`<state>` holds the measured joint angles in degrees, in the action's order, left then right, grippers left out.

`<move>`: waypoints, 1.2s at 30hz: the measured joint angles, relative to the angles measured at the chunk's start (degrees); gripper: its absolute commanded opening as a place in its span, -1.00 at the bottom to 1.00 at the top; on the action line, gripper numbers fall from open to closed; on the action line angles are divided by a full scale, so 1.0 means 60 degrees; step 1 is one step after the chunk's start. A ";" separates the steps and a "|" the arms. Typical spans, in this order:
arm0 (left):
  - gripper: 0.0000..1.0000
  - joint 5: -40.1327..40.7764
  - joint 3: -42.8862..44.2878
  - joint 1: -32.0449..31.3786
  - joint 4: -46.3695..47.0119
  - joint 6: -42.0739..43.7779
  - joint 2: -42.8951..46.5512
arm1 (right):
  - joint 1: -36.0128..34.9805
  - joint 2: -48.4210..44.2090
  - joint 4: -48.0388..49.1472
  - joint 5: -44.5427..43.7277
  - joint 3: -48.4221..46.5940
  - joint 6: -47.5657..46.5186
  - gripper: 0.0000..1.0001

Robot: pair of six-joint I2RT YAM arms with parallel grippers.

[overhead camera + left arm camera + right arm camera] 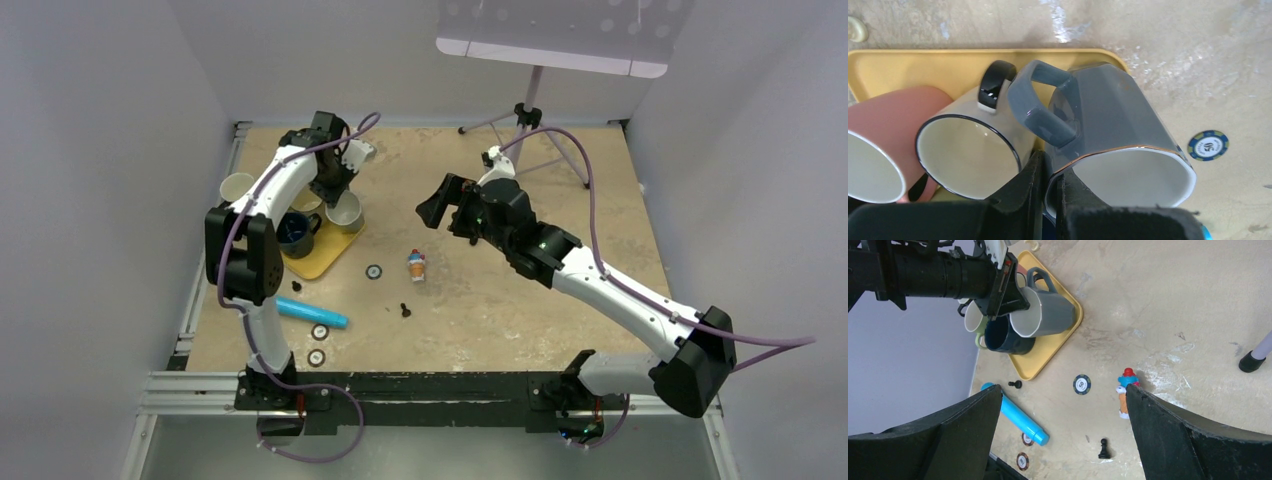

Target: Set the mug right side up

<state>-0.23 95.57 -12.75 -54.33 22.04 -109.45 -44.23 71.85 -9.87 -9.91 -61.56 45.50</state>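
The grey mug (1118, 120) with a white inside and a grey handle is mouth-up over the right corner of the yellow tray (913, 65). My left gripper (1048, 167) is shut on its rim, one finger inside and one outside next to the handle. The mug shows in the top view (345, 212) under my left gripper (335, 190), and in the right wrist view (1048, 315). I cannot tell whether its base touches the tray. My right gripper (440, 205) hangs wide open and empty over the table's middle; its jaws (1063, 390) frame a poker chip and a pawn.
On the tray stand a cream mug with a black rim (973, 145), a pink mug (883, 145) and a dark blue mug (295, 232). Another cream mug (237, 187) stands left of it. Nearby lie a blue cylinder (312, 314), poker chips (373, 271), pawns (405, 310) and a toy figure (416, 266).
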 measured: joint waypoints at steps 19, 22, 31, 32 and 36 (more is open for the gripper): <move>0.08 -0.0794 0.0379 0.0605 -0.0623 0.0627 -0.0452 | 0.0000 -0.0007 -0.0011 -0.0193 0.0036 -0.0346 0.97; 0.47 -0.0889 0.0623 0.0605 -0.0769 0.0798 -0.0342 | 0.0000 -0.0007 -0.0007 -0.0175 0.0040 -0.0397 0.97; 1.00 -0.0597 0.0856 0.0605 -0.0244 0.0914 0.2663 | 0.0499 -0.0627 -0.0226 -0.0361 0.0594 -0.1235 0.97; 1.00 -0.0543 0.0368 0.0605 0.0168 0.0790 0.3399 | 0.0696 -0.0834 -0.0244 -0.0503 0.0787 -0.1330 0.97; 1.00 -0.0262 -0.2725 0.0605 0.2124 0.0175 0.7165 | 0.1789 -0.2073 0.0000 -0.1679 0.2135 -0.1810 0.97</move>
<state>-1.80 79.22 -9.13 -41.58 23.09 -66.46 -33.50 59.42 -9.87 -19.99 -48.75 34.63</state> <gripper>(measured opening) 0.997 0.985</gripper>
